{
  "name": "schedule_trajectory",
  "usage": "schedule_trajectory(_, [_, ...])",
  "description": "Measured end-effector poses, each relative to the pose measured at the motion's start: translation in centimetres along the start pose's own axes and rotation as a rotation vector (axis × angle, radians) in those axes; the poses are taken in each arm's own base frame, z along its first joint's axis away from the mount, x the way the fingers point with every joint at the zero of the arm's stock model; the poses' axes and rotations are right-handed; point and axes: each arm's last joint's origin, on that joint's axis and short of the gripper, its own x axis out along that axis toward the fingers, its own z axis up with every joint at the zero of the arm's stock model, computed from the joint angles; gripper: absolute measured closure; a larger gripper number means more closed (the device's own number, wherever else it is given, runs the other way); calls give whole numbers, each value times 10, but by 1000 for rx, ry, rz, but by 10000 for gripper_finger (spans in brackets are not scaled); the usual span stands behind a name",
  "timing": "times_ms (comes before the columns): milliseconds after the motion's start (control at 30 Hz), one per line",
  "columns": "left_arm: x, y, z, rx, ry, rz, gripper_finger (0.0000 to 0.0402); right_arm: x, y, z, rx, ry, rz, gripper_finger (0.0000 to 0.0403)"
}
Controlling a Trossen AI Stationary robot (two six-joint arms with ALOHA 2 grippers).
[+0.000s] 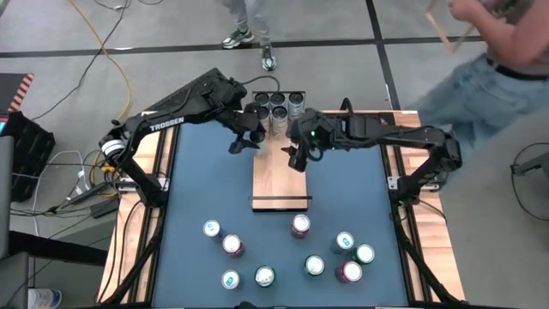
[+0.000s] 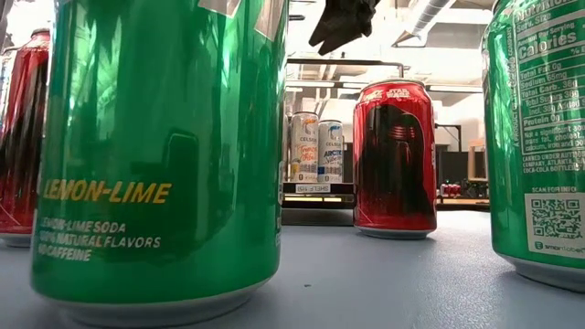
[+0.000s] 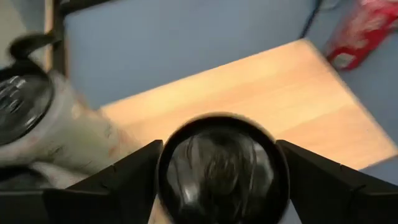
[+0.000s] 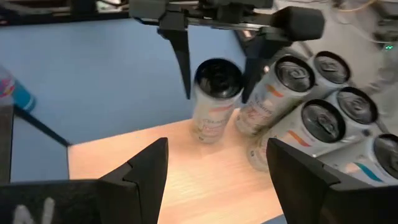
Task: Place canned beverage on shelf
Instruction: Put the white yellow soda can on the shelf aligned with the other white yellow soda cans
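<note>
The left gripper (image 4: 214,59) hangs over the far end of the shelf (image 1: 280,182), its two dark fingers (image 4: 181,59) spread either side of a can (image 4: 214,106) with a gap showing on each side, so the jaws are open around it and not pinching. That can stands upright on the wood, a slim pale one with a black top and orange print down its side, just beside the row of similar cans (image 4: 311,112) already packed at the far end. The right gripper (image 1: 298,153) hovers close by over the same end of the plank, fingers parted and holding nothing. The shelf is a long pale wooden board lying lengthwise in the middle of the blue table (image 1: 197,180), with a thin black wire rail across its near end. Loose cans (image 1: 299,226) in red, green and white stand scattered on the near part of the table. A person (image 1: 480,69) in jeans stands beyond the far right corner.
</note>
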Motion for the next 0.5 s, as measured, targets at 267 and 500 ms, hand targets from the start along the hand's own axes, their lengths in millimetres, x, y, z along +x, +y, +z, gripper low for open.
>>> schedule_trajectory(267, [1,1,4,-76,13,63,102,6,-40,-4,-32,21,109,147])
schedule_trajectory(500, [1,4,13,-71,-59,109,102,8,-62,-8,-62,18,149,147])
